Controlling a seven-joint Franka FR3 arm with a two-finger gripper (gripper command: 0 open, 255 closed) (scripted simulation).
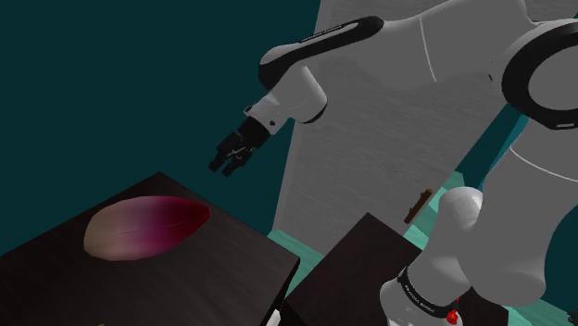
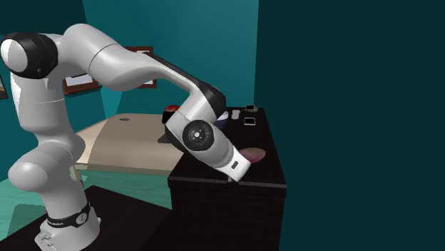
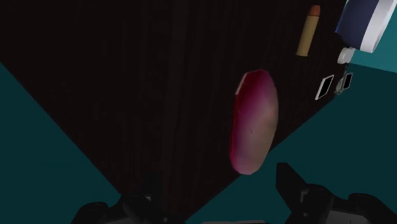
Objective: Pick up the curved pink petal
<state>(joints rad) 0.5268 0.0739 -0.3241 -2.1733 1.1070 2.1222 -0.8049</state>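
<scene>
One pink petal [image 3: 254, 121] lies on one dark cabinet [image 3: 127, 95]; the one hand [image 3: 218, 183] hovers nearby, fingers apart, holding nothing.

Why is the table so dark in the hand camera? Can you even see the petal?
Wrist view: dim, the table nearly black, yet the petal shows clearly, pinkish red with a pale patch. Shoulder view: dim; the petal fades from pale to deep red. Second exterior view: the arm looks brightest.

The white arm [image 2: 128, 64] leans over the dark cabinet [image 2: 228, 207] beside the pink petal [image 2: 254, 153].
</scene>
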